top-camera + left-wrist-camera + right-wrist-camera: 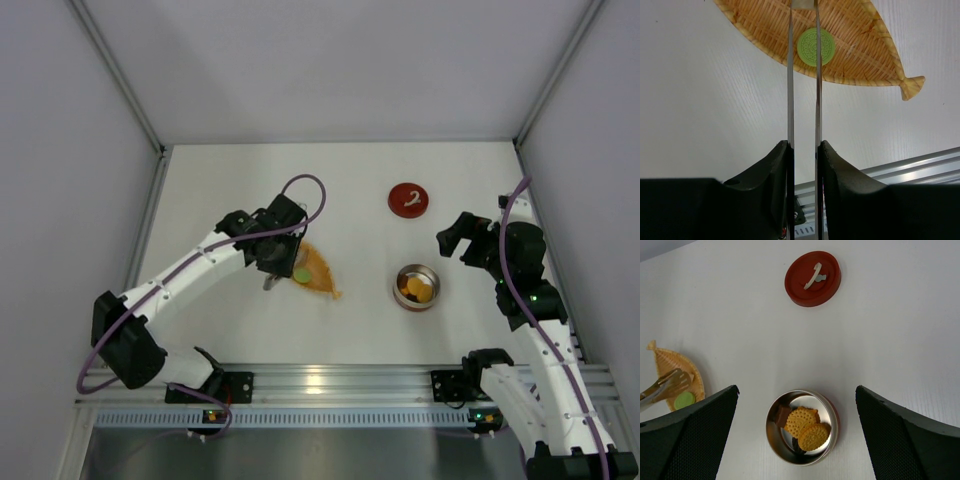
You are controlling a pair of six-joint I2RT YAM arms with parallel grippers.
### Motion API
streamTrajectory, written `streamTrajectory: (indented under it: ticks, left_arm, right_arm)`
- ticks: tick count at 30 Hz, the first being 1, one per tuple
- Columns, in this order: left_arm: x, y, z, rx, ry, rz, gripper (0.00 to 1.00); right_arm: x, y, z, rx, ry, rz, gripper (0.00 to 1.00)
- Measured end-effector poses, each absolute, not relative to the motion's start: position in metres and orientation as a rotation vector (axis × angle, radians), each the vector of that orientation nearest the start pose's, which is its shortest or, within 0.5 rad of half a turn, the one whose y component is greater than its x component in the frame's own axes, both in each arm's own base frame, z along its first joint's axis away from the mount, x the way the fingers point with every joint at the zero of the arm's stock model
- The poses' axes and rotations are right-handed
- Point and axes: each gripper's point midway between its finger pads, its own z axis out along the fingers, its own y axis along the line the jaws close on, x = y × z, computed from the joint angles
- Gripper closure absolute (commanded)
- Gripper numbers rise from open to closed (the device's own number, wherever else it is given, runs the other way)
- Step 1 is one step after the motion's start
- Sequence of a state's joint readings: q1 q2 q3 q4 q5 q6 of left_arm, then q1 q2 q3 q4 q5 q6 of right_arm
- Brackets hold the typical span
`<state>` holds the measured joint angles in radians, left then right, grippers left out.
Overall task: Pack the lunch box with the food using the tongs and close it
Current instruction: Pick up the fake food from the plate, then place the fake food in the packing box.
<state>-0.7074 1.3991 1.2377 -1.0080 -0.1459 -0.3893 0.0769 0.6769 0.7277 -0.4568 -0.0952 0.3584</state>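
Observation:
My left gripper point(272, 252) point(804, 145) is shut on the tongs point(790, 75), whose two thin silver arms run forward, narrowly apart, over the leaf-shaped dish. A green round biscuit point(815, 46) point(301, 272) lies in the dish, with the right tong arm crossing over it. I cannot tell whether the tongs touch it. The steel lunch box point(416, 286) point(771, 432) stands open at centre right and holds two golden biscuits point(805, 427) and brown pieces. Its red lid point(408, 199) point(813, 278) lies flat farther back. My right gripper point(455, 240) point(796, 388) hangs open to the right of the tin and farther back, with nothing in it.
The orange woven leaf-shaped dish point(322, 280) point(855, 55) point(665, 365) sits left of the tin. Grey walls enclose the white table on three sides. An aluminium rail point(330, 380) with both arm bases runs along the near edge.

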Motion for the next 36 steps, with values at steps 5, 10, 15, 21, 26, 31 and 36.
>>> streamTrajectory:
  ticks: [5,10,15,21,26,31,36]
  left_arm:
    - [0.234,-0.187,0.167,0.379,2.650,-0.153,0.75]
    - [0.239,-0.191,0.179,0.371,2.621,-0.178,0.75]
    - [0.235,-0.199,0.191,0.395,2.604,-0.196,0.75]
    - [0.215,-0.261,0.235,0.555,2.478,-0.291,0.74]
    - [0.190,-0.325,0.246,0.706,2.417,-0.374,0.74]
    - [0.177,-0.364,0.223,0.807,2.442,-0.357,0.73]
    - [0.168,-0.393,0.205,0.876,2.455,-0.360,0.72]
  right_arm:
    - [0.264,0.052,0.218,0.217,1.982,0.376,0.00]
    - [0.264,0.052,0.218,0.218,1.982,0.376,0.01]
    - [0.264,0.052,0.218,0.218,1.982,0.376,0.01]
    - [0.264,0.052,0.218,0.218,1.983,0.376,0.01]
    - [0.264,0.049,0.218,0.226,1.978,0.364,0.01]
    - [0.263,0.046,0.220,0.235,1.969,0.348,0.00]
    - [0.262,0.044,0.221,0.244,1.964,0.332,0.01]
